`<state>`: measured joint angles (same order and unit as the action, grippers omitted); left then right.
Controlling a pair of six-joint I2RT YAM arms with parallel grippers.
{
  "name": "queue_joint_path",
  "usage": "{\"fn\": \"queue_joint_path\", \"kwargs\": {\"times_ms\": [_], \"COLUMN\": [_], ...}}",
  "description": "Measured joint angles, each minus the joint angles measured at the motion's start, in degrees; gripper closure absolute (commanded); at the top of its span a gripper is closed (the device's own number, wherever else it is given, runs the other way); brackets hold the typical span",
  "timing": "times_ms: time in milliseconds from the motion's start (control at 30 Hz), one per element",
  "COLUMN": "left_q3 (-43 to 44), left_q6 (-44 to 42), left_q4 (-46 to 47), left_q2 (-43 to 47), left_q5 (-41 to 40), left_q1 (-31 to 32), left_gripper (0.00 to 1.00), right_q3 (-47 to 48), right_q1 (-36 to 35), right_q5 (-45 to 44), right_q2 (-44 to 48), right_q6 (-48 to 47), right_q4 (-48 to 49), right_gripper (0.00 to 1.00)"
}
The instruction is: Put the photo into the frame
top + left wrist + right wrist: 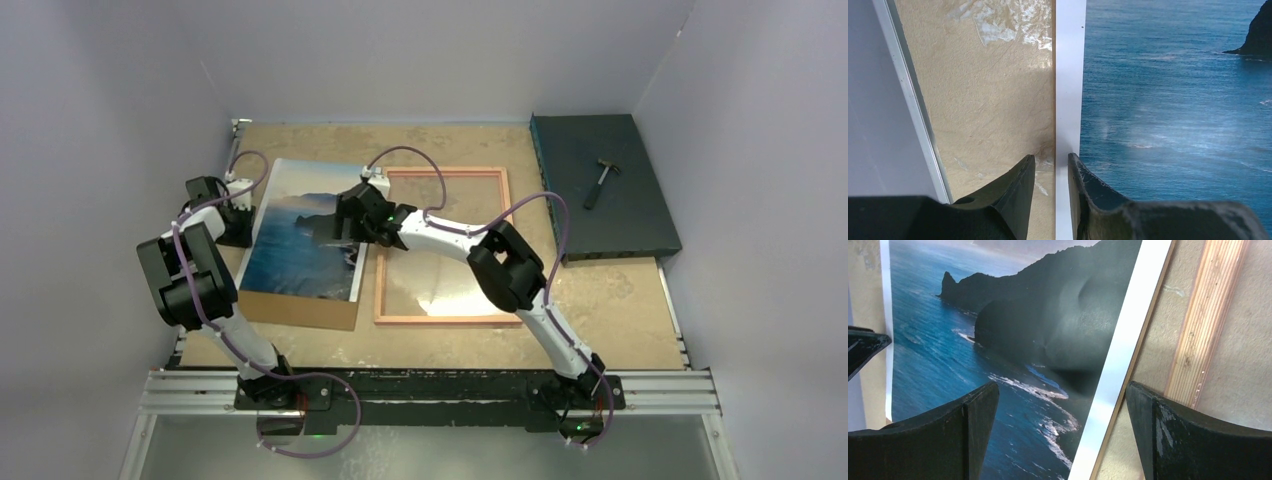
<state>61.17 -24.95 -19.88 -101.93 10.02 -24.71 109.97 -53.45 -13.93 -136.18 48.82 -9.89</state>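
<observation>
Brown backing board [300, 312] peeks out only along the near edge beneath the photo [300, 235], whose right edge is hidden from above by the right gripper [1062, 385], jaws wide, just beside the frame [440, 320], while the left gripper [1050, 157] stands with jaws narrow astride the photo's left border.

Left arm [188, 272] bends sharply, left gripper [1051, 167] open only a slit; right arm [505, 268] reaches leftward, right gripper [1062, 400] spread wide.

Top view looks down from behind; both wrist views (close) share the photo [1173, 100].
</observation>
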Motion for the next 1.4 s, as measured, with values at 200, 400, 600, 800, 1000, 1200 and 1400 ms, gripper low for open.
{"fn": "queue_joint_path", "kwargs": {"times_ms": [200,400,600,800,1000,1200,1400], "left_q3": [-0.7,-0.9,-1.0,-0.3,0.5,5.5,9.1], "left_q6": [-0.7,-1.3,-2.3,-2.7,-3.1,-3.1,-2.7], "left_q4": [0.5,0.7,0.2,-1.9,-6.3,-13.2,-17.2], "left_q2": [0.5,0.6,0.9,1.0,1.4,1.5,4.7], "left_q5": [0.0,0.0,-0.4,-0.4,-0.2,2.0,6.0], "left_q1": [0.0,0.0,0.0,0.0,-0.3,-2.0,-2.2], "left_gripper": [0.71,0.73,0.73,0.74,0.71,0.63,0.59], "right_q3": [-4.7,-7.5,-12.9,-13.6,-13.5,-5.1,9.6], "right_q1": [0.0,0.1,-0.1,-2.0,-3.3,-1.9,0.1], "right_q5": [2.4,4.1,8.8,14.6,18.1,14.8,6.7], "right_q2": [2.4,3.5,6.7,7.6,7.6,6.7,1.7], "right_q6": [-0.5,-2.0,-3.0,-3.4,-5.1,-9.7,-13.2], "right_q4": [3.8,7.1,10.2,11.5,8.9,2.6,1.5], "right_gripper": [0.01,0.01,0.01,0.01,0.01,0.01,0.01]}}
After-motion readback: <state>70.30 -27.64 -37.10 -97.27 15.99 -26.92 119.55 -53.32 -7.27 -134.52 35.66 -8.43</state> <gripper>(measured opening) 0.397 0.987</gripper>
